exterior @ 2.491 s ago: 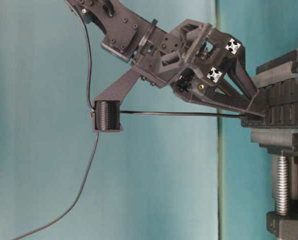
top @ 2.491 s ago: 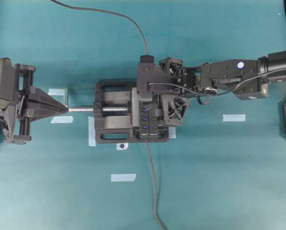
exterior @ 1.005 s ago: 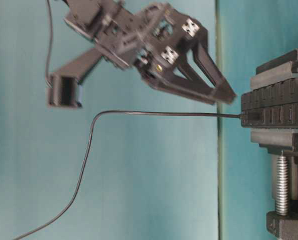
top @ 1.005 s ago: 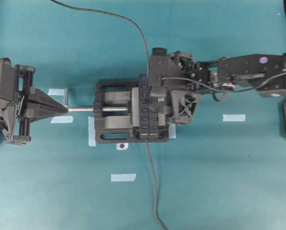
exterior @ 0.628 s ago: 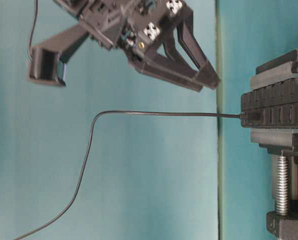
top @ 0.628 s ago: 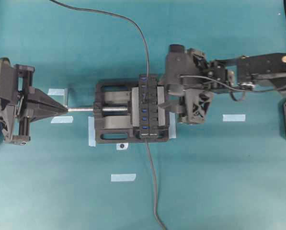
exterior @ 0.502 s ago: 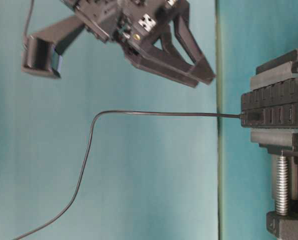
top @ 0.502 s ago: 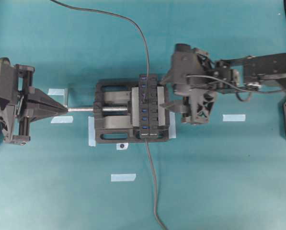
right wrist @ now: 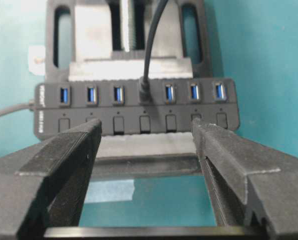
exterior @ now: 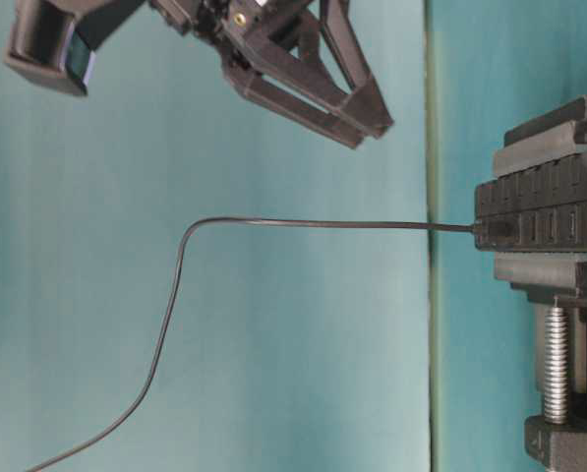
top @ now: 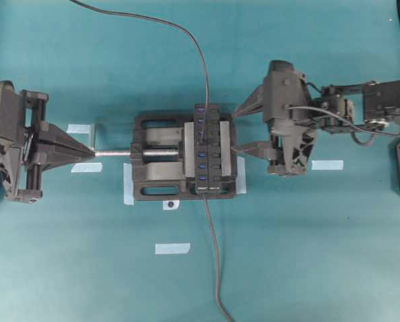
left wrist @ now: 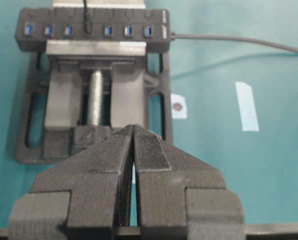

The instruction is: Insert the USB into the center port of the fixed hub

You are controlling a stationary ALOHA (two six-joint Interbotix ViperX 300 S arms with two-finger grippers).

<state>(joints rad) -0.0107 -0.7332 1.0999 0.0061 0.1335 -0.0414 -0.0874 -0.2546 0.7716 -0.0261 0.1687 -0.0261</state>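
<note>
The USB [right wrist: 144, 89] sits plugged in the fixed hub's [right wrist: 49, 122] center slot, and the right gripper [right wrist: 146, 165], mid-frame, gapes empty.

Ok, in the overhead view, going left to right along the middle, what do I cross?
Left gripper → vise screw → vise → hub with the USB plugged in → right gripper → tape strip.
</note>
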